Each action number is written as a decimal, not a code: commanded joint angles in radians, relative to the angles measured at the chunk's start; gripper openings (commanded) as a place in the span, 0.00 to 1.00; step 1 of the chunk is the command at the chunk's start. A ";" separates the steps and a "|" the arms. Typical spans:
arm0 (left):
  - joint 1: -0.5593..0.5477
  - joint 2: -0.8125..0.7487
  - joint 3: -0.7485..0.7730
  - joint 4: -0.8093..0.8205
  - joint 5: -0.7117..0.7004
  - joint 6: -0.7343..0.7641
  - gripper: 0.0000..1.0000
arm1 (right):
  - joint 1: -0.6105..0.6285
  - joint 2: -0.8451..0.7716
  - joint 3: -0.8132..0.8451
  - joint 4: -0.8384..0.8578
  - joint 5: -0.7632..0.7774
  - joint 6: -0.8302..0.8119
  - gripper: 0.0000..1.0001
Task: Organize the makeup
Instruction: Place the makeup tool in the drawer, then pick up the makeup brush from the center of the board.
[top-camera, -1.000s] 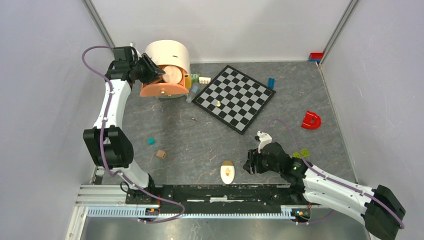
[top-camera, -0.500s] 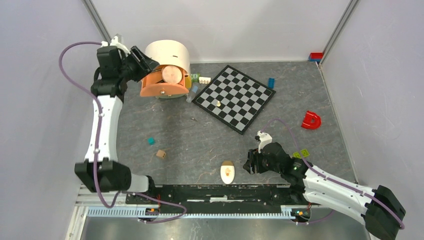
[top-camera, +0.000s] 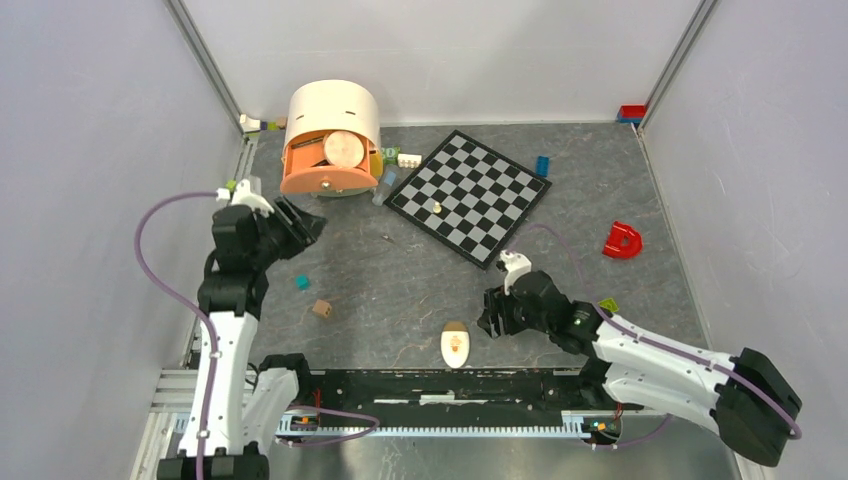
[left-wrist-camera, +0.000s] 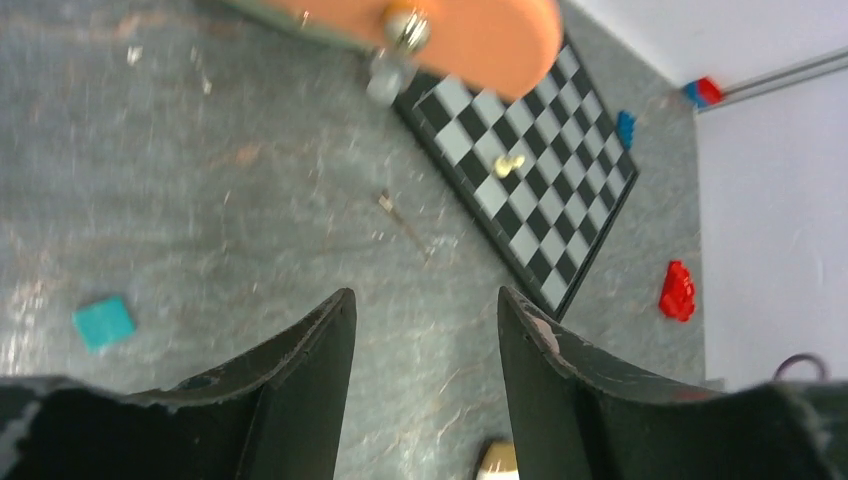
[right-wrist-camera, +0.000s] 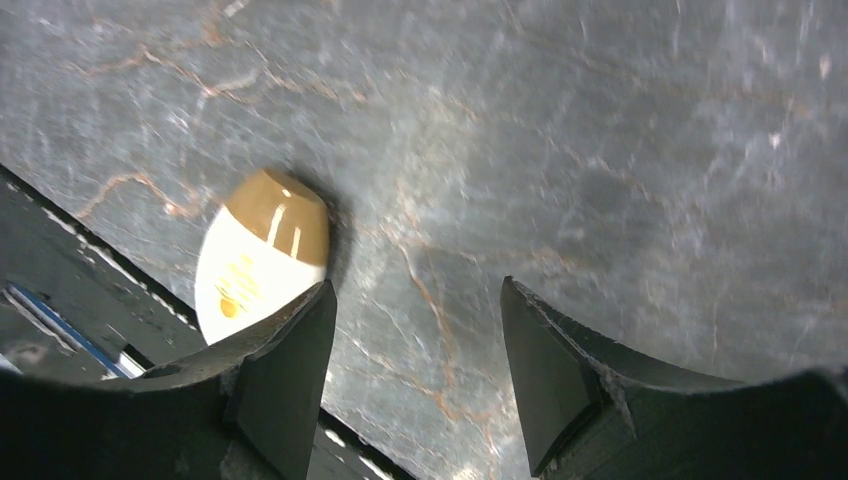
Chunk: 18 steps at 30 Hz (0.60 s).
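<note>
The cream oval (top-camera: 455, 345) lies by the near edge, just left of the open, empty right jaws. The left jaws, open and empty, have pulled back from the far orange drum (top-camera: 325, 182) to open surface (top-camera: 400, 290) at the left.

Left gripper (left-wrist-camera: 425, 310), jaws spread and empty, sits high on its upright arm; right gripper (right-wrist-camera: 415, 300), jaws likewise apart, reaches low and leftward.

bench (top-camera: 400, 270): dark grey stone pattern, rust-brown veins
chessboard (top-camera: 470, 195): black and pale grey checks
cream oval (top-camera: 455, 345): cream body, tan-brown cap, small orange mark
round holder (top-camera: 335, 110): peach-cream shell, orange front
first cube (top-camera: 301, 282): teal
second cube (top-camera: 321, 309): light brown
brick (top-camera: 541, 165): blue
D-shaped piece (top-camera: 622, 241): red
</note>
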 joint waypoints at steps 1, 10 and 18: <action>-0.005 -0.128 -0.117 -0.040 -0.032 -0.041 0.61 | 0.004 0.107 0.130 0.117 -0.008 -0.109 0.68; -0.013 -0.230 -0.187 -0.138 0.009 0.005 0.63 | 0.019 0.525 0.459 0.259 -0.033 -0.341 0.75; -0.016 -0.237 -0.191 -0.129 0.040 0.018 0.65 | 0.029 0.872 0.733 0.287 -0.019 -0.501 0.75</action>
